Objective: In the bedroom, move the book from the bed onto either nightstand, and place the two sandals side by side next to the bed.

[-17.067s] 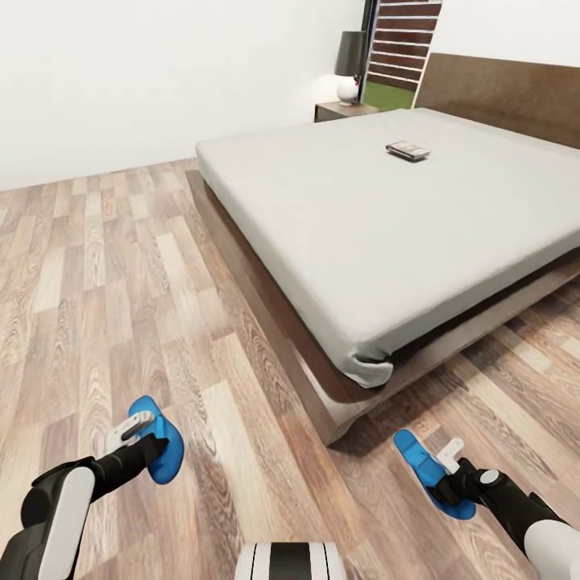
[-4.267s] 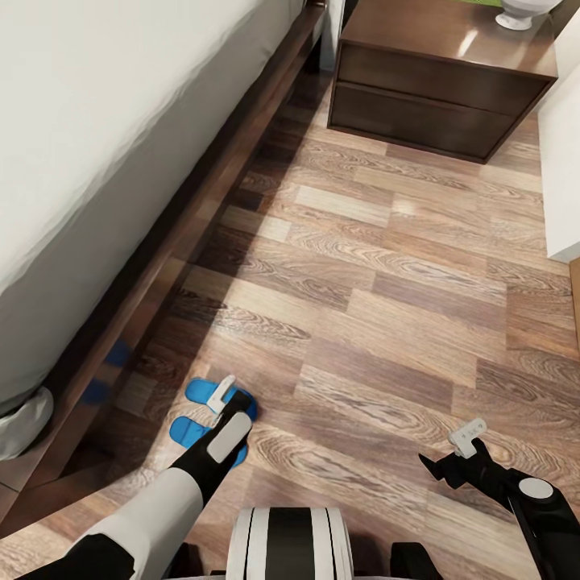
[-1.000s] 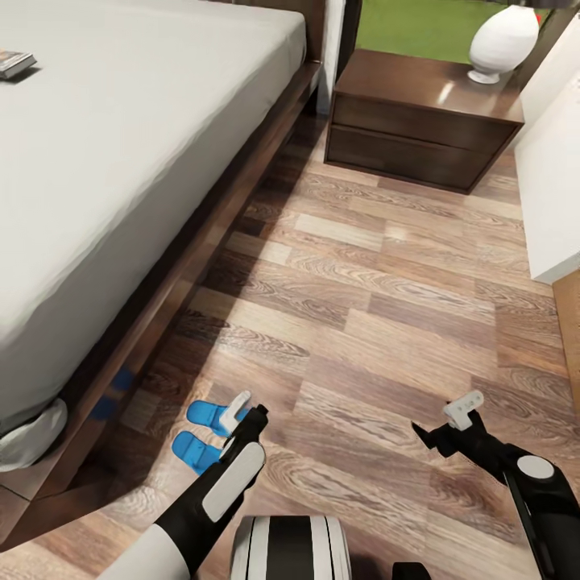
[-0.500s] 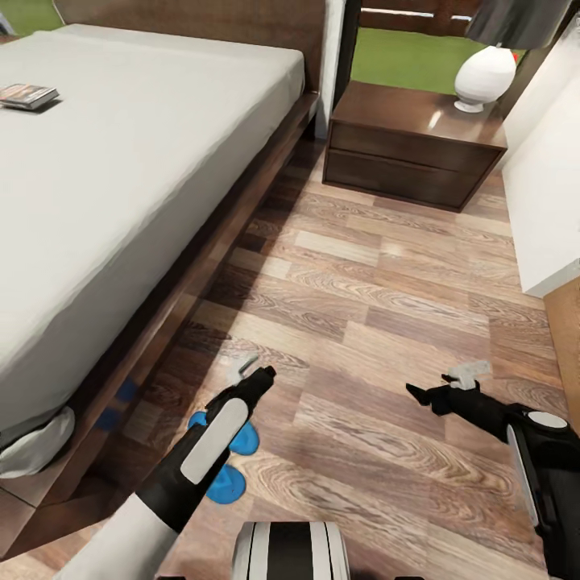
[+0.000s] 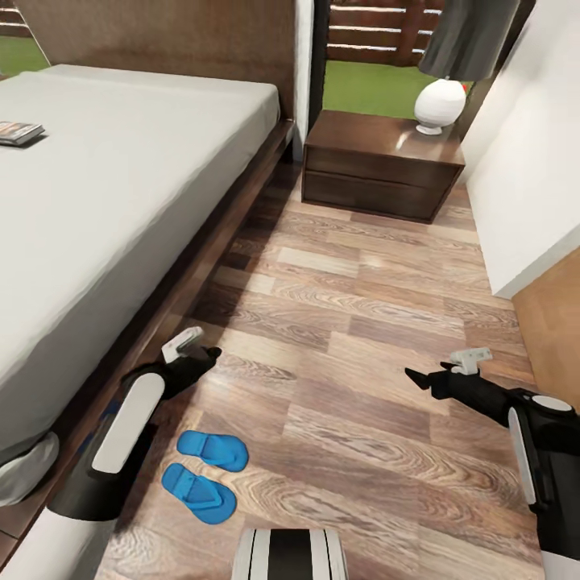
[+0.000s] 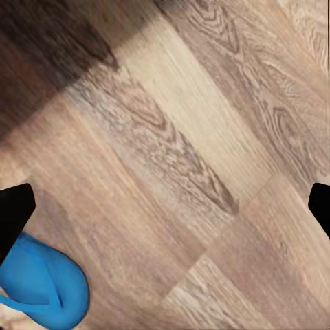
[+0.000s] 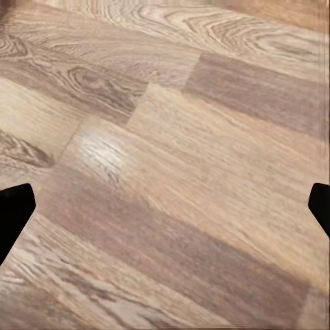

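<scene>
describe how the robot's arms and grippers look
Both arms are glossy black with white panels: a long white plate along the left forearm, a white strip and round grey cap on the right forearm. The left gripper and right gripper are black with pointed fingers, each topped by a small pale grey block. No cables show.

Two blue sandals (image 5: 205, 470) on the floor — one book (image 5: 18, 132), one bed (image 5: 105, 209), one nightstand (image 5: 379, 166), one lamp (image 5: 451, 68).

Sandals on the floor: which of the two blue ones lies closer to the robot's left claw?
The sandal farther from the robot, on the nightstand's side of the pair. It lies nearer the left gripper than its twin, which lies closest to the robot's body.
</scene>
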